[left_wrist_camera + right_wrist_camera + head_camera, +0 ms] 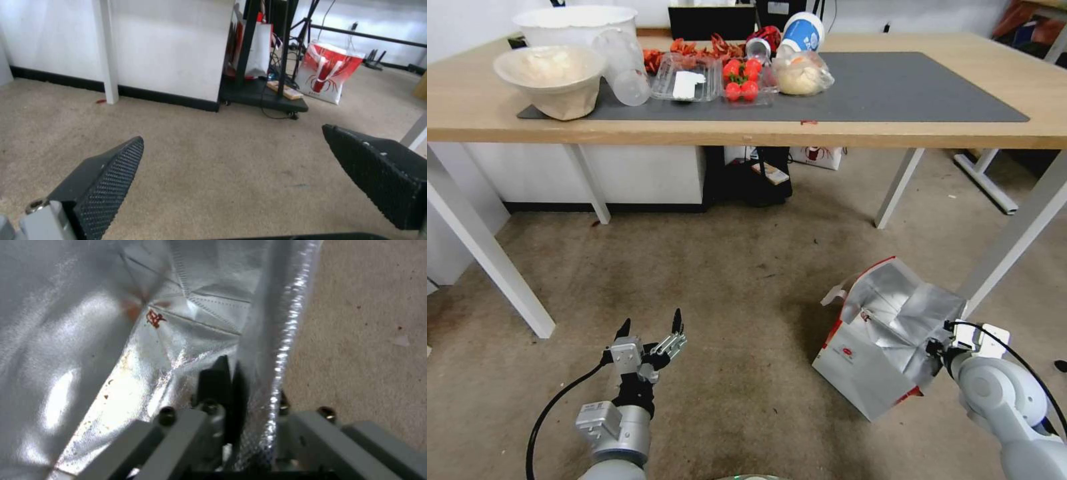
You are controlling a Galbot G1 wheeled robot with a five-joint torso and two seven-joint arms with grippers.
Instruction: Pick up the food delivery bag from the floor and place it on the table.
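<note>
The food delivery bag (860,363) stands on the floor (714,280) at my right, white with red trim, a small round red logo and an open foil-lined mouth. My right gripper (939,347) is at the bag's near right rim. In the right wrist view the right gripper (232,365) is shut on the foil side wall of the bag (89,340), one finger inside and one outside. My left gripper (650,325) hangs open over bare carpet at the lower left, holding nothing, also seen as the left gripper (231,133). The table (894,133) with its dark mat (907,87) spans the back.
White bowls (554,77), clear plastic trays, cherry tomatoes (742,80) and a tub crowd the table's left half. A white table leg (1017,230) slants just behind the bag. Under the table sit a black cart (262,96) and a red-and-white bag (327,71).
</note>
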